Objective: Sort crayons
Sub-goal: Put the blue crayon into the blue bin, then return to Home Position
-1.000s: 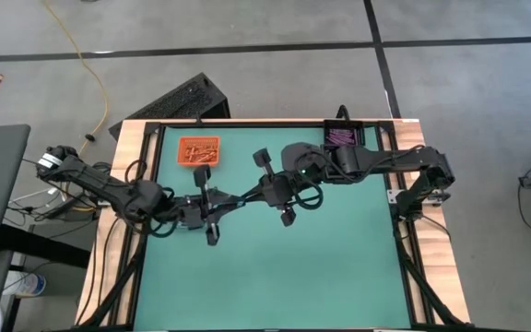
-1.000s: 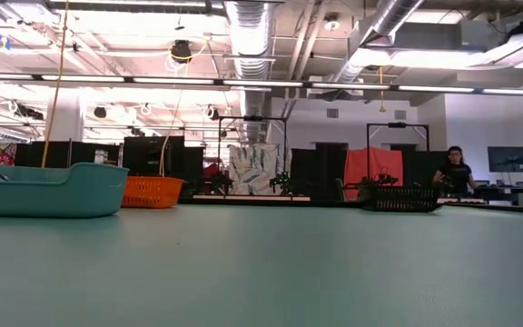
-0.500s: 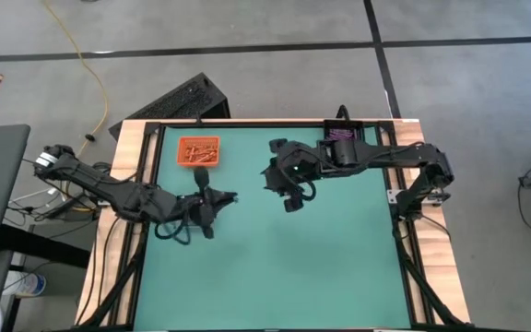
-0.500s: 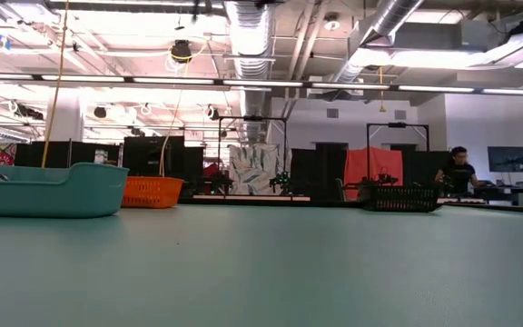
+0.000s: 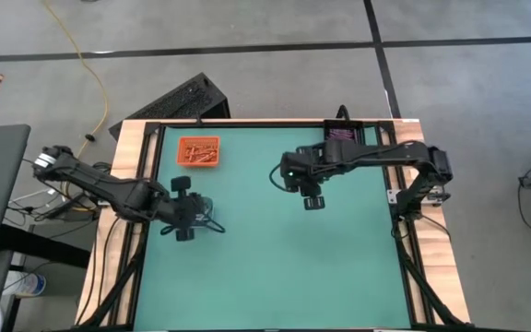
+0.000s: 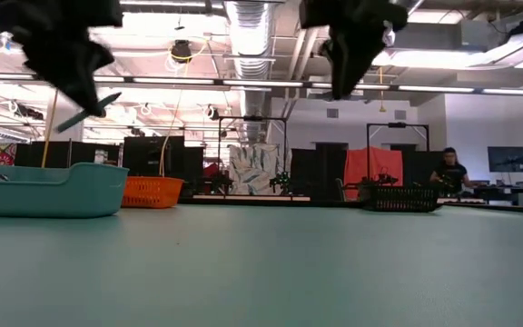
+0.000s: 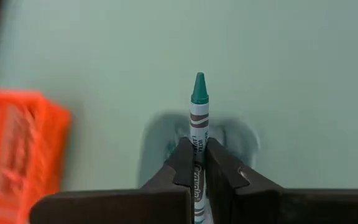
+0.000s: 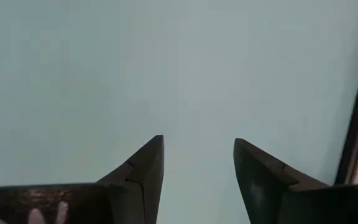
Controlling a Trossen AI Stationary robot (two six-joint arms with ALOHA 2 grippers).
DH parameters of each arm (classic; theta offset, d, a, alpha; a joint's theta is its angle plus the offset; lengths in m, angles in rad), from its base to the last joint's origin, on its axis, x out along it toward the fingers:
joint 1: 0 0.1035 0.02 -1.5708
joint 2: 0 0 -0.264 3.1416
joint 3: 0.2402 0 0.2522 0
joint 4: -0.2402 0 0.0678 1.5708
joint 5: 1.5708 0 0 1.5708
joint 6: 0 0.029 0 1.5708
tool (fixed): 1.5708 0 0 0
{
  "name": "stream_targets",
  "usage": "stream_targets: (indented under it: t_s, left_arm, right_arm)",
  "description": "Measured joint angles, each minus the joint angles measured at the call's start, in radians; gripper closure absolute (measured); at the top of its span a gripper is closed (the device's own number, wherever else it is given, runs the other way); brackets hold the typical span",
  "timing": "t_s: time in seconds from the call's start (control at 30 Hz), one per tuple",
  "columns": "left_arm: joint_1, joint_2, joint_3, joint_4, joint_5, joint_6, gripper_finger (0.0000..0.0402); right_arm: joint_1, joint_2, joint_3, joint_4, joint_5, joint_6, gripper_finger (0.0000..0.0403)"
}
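My left gripper [image 7: 195, 148] is shut on a blue-green crayon [image 7: 199, 109] with a grey paper wrapper. It hangs over a teal tray [image 7: 160, 137] at the table's left [image 5: 196, 212]. In the low view that gripper [image 6: 66, 64] shows at the upper left, with the crayon [image 6: 89, 111] slanting out of it. My right gripper [image 8: 197, 155] is open with nothing between its fingers. It stands above the mat toward the far right [image 5: 295, 180]. The orange tray [image 5: 198, 151] holds orange crayons and the black tray [image 5: 344, 136] holds purple ones. My left gripper pinches the crayon's wrapped shaft [image 7: 198, 135] between its two fingers. The pointed end [image 7: 199, 82] sticks out past the fingertips. The fingers slant downward and the crayon runs along them. It is lifted clear, tilted, above the teal tray.
The orange tray sits at the far left and the black tray at the far right corner. The teal tray [image 6: 48, 191] lies nearer, on the left. Bare green mat [image 5: 275, 267] fills the middle and near half. A person shows in the room beyond the table.
The two grippers, close together at mid-table a second ago, have drawn apart. The left went toward the table's left edge with the crayon, and the right went toward the far right. Both have sunk and tipped downward, coming into the low view.
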Motion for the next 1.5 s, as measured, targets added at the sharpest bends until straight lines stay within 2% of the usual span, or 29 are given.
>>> stream_targets:
  t_s: [0.17, 0.6, 0.83, 1.17, 1.33, 1.5]
  left_arm:
    - [0.012, 0.057, 0.0, -0.093, 0.048, -0.075, 0.0401]
    - [0.064, 0.225, -0.001, -0.132, 0.112, -0.036, 0.0401]
    - [0.063, 0.252, -0.002, -0.128, 0.113, -0.039, 0.0364]
    - [0.063, 0.242, -0.002, -0.111, 0.103, -0.04, 0.0315]
    - [0.055, 0.183, -0.003, -0.011, 0.09, 0.024, 0.0294]
    - [0.026, 0.081, -0.003, 0.132, 0.033, 0.125, 0.0293]
  right_arm:
    - [0.0, 0.0, -0.066, 0.0, 0.0, 0.04, 0.0221]
    - [0.053, -0.005, -0.202, -0.082, 0.0, 0.189, 0.0223]
    - [0.114, -0.04, -0.273, -0.077, 0.0, 0.234, 0.0223]
    - [0.199, -0.255, -0.411, 0.091, 0.002, 0.284, 0.0223]
    - [0.251, -0.429, -0.563, 0.265, 0.001, 0.281, 0.0223]
    - [0.291, -0.608, -0.759, 0.498, 0.002, 0.281, 0.0223]
